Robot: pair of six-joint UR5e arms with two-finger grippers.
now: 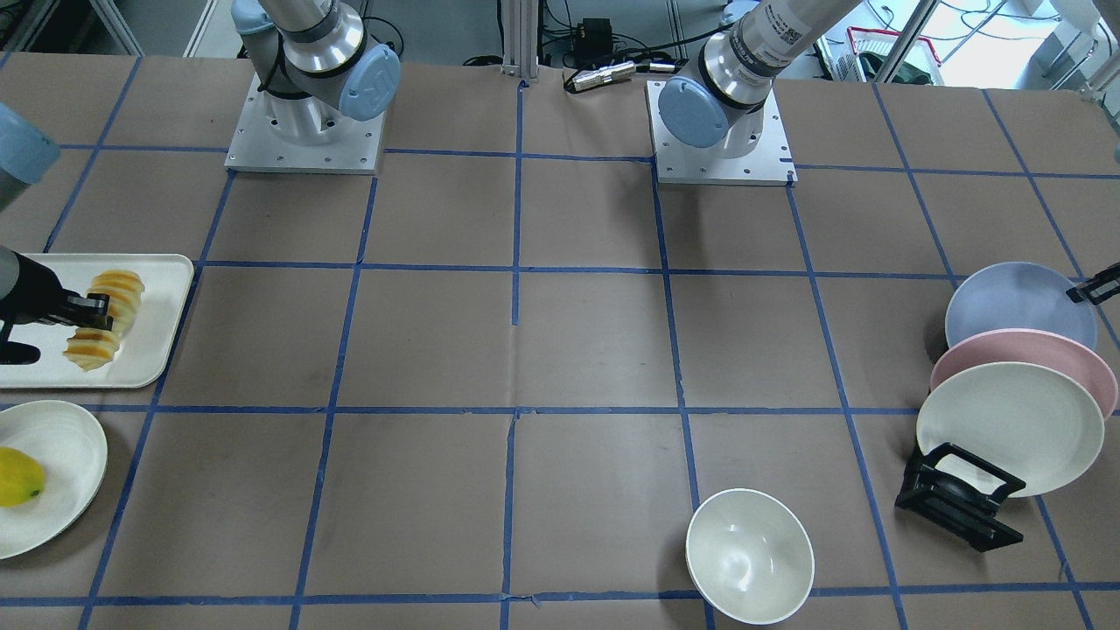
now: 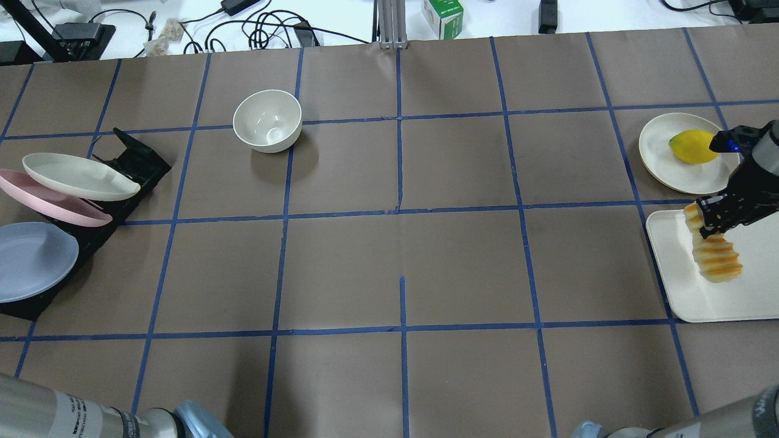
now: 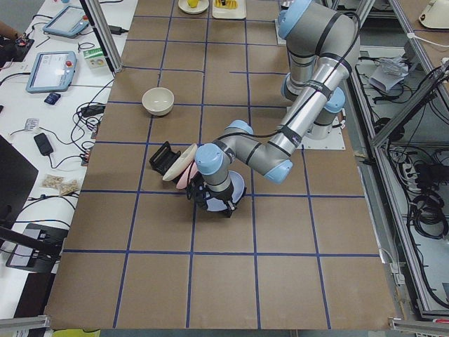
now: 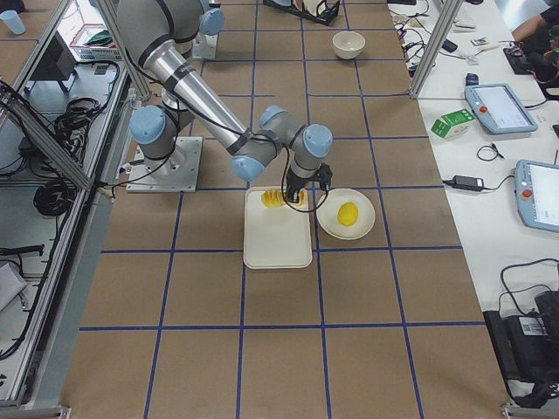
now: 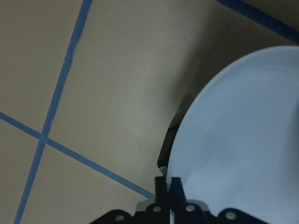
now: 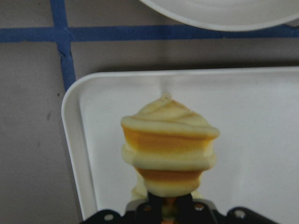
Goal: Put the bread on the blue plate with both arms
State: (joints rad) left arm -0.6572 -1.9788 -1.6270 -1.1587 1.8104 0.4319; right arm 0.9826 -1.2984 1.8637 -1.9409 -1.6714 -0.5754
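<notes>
Since each arm takes one item, my right gripper (image 2: 709,226) pinches the bread (image 2: 717,258) at the tray (image 2: 681,292), while my left gripper (image 5: 168,183) nips the blue plate (image 5: 243,140) by its rim to draw it from the rack (image 2: 137,161)

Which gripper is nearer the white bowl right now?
Left. The left gripper is pinched on the rim of the blue plate, on the same half of the table as the bowl. The right gripper holds the bread over the tray at the opposite end.
</notes>
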